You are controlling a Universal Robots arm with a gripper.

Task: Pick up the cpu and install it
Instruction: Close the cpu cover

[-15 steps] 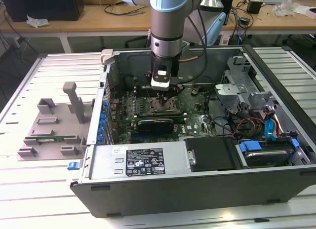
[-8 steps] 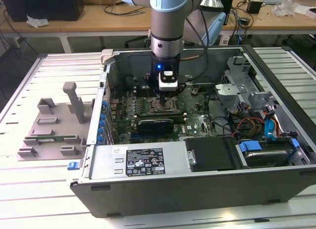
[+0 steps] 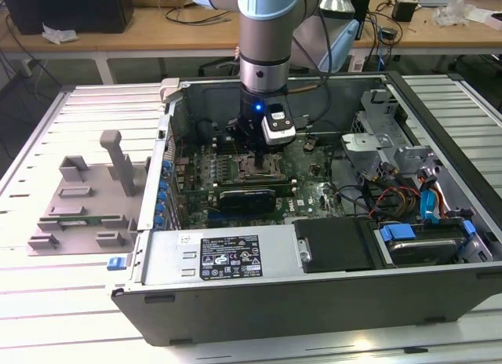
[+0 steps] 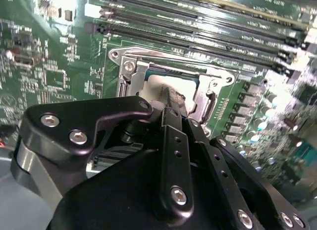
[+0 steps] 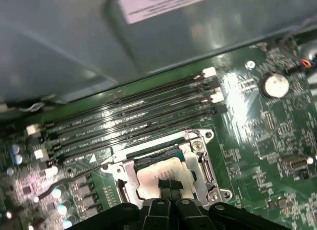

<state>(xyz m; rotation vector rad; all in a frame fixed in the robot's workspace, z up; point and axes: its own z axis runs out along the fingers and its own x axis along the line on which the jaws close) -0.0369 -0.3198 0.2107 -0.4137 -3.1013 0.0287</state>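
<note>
- The robot arm [image 3: 267,34], pale blue and silver, reaches straight down into an open grey desktop computer case [image 3: 314,301] lying on its side on a ribbed white table [image 3: 47,317].
- The black two-fingered gripper [image 3: 257,156] hangs over the middle of the green motherboard [image 3: 306,187], among the black cards and cables inside the case.
- In the first wrist view the gripper [image 5: 167,183] has its fingertips drawn together with only a thin line between them — clenched, with nothing between them.
- The cpu [image 5: 153,173], a small flat square chip with a dull silver top, lies flat inside the square metal socket frame [image 5: 200,160]; the frame's edges surround it on all sides.
- The closed tips are at the centre of the cpu's top; whether they press on it or sit just clear of it cannot be told.
- In the second wrist view the gripper [image 4: 171,98] points down onto the pale face of the cpu [image 4: 156,86], with the socket frame [image 4: 133,71] and its screws around it.
- Long black memory slots [image 5: 133,116] run in parallel rows just beside the socket — they appear in both wrist views [image 4: 198,27].
- A round silver coin battery [image 5: 276,85] sits on the motherboard [image 5: 267,136], well apart from the socket.
- Outside the case, on the exterior view's left, a grey plastic fixture [image 3: 78,191] with upright posts stands on the table.
</note>
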